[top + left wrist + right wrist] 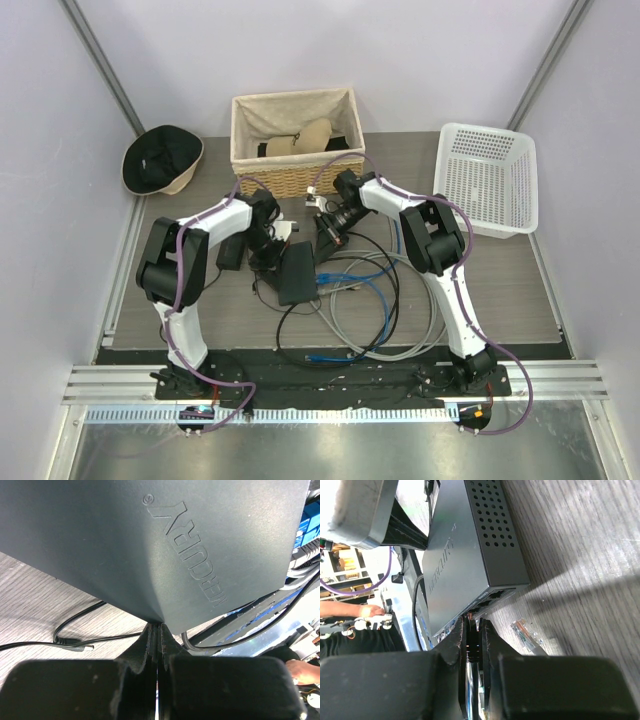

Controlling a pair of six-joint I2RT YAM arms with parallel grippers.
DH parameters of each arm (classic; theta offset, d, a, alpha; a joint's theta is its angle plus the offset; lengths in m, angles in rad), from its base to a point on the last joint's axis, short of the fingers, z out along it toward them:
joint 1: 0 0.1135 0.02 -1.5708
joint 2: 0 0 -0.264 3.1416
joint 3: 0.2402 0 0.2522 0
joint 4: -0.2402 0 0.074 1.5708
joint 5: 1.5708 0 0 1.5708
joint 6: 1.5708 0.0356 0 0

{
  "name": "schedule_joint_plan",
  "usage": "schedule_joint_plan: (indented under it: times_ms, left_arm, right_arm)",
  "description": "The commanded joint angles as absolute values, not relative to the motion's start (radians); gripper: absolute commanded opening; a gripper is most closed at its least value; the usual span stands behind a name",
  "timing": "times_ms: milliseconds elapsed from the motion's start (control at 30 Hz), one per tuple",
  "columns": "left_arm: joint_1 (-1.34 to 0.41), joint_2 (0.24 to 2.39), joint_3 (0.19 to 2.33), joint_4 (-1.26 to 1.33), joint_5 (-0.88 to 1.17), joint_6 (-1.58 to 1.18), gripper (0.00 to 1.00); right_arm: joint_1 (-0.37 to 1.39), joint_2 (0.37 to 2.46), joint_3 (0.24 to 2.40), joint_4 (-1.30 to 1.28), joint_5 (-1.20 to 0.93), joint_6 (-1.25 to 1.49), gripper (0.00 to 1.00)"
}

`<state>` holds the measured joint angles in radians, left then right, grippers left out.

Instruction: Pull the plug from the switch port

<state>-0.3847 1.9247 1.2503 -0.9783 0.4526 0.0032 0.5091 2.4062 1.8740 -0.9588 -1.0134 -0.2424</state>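
Your left gripper (157, 632) has its jaws pressed together, tips against a corner of the black switch (150, 545) on the bench (580, 555). Your right gripper (469, 625) is up at the switch port (492, 596) row, jaws narrow (whether they pinch anything, I cannot tell). A clear plug (526, 634) lies loose just beside.

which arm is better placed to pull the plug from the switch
Right. The right gripper sits at the port edge of the switch; the left gripper is shut against a plain corner.
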Motion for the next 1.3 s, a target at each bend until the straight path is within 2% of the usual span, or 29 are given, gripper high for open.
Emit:
schedule_joint_plan:
  times_ms: [0,200,433,633,800,967,1067,1167,1267]
  left_arm:
    - [-0.405,2.056,1.170,-0.779,0.264,0.044,0.00]
    - [-0.407,2.049,1.166,-0.778,0.261,0.043,0.00]
    - [-0.407,2.049,1.166,-0.778,0.261,0.044,0.00]
    - [-0.407,2.057,1.170,-0.781,0.262,0.044,0.00]
    - [-0.408,2.059,1.173,-0.782,0.262,0.044,0.00]
    - [-0.408,2.057,1.170,-0.781,0.261,0.044,0.00]
    - [-0.408,2.057,1.170,-0.782,0.252,0.044,0.00]
    - [-0.408,2.062,1.175,-0.784,0.250,0.046,0.00]
    - [-0.408,2.068,1.178,-0.788,0.252,0.046,0.00]
  right_arm:
    - [0.538,2.365,1.893,-0.942,-0.830,-0.250,0.01]
    - [0.617,2.358,1.931,-0.965,-0.693,-0.302,0.01]
    - [0.612,2.362,1.937,-1.063,-0.782,-0.437,0.01]
    - [0.611,2.324,1.888,-1.071,-0.614,-0.531,0.01]
    - [0.594,2.301,1.887,-1.078,-0.571,-0.595,0.01]
    - [0.513,2.362,1.988,-1.244,-0.802,-0.597,0.02]
    - [0.457,2.373,1.968,-1.298,-0.903,-0.604,0.02]
    - [0.410,2.404,1.977,-1.475,-1.037,-0.765,0.01]
    - [0.387,2.407,1.922,-1.502,-1.118,-0.845,0.01]
